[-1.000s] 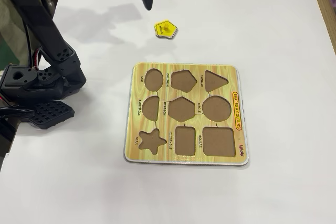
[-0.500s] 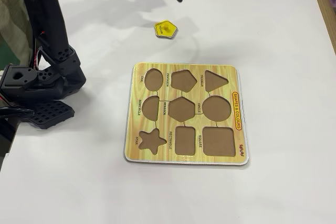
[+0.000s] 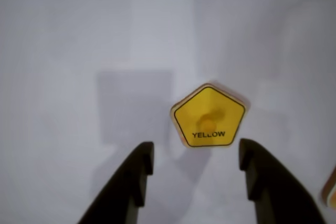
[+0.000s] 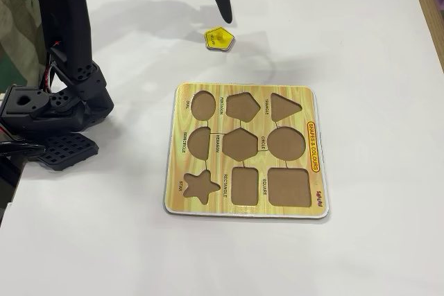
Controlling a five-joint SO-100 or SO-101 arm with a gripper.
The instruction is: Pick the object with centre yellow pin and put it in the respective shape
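1. Wrist view: tool released, two dark fingers spread wide, nothing between them.
2. Yellow pentagon piece lies flat on the white worktop just ahead of the fingertips, roughly centred on the gap, not touched. Dark edge, yellow knob at its middle, "YELLOW" printed below the knob.
3. Fixed view: same piece sits alone toward the far edge of the worktop, off the puzzle board, near its far left corner.
4. Tool hangs above the piece, one pointed fingertip just above and beside it; whether it touches is hard to tell from this angle, wrist view shows it apart.
5. Puzzle board lies flat mid-worktop, yellow wood-grain, nine brown cutouts, all open.
6. Pentagon cutout in the board's far row, middle, between the oval cutout and the triangle cutout. Hexagon cutout directly in front of it in the middle row.
7. Arm base stands at the left edge of the worktop in the fixed view.
8. Wrist view: orange-yellow sliver of the board's edge at the bottom right.
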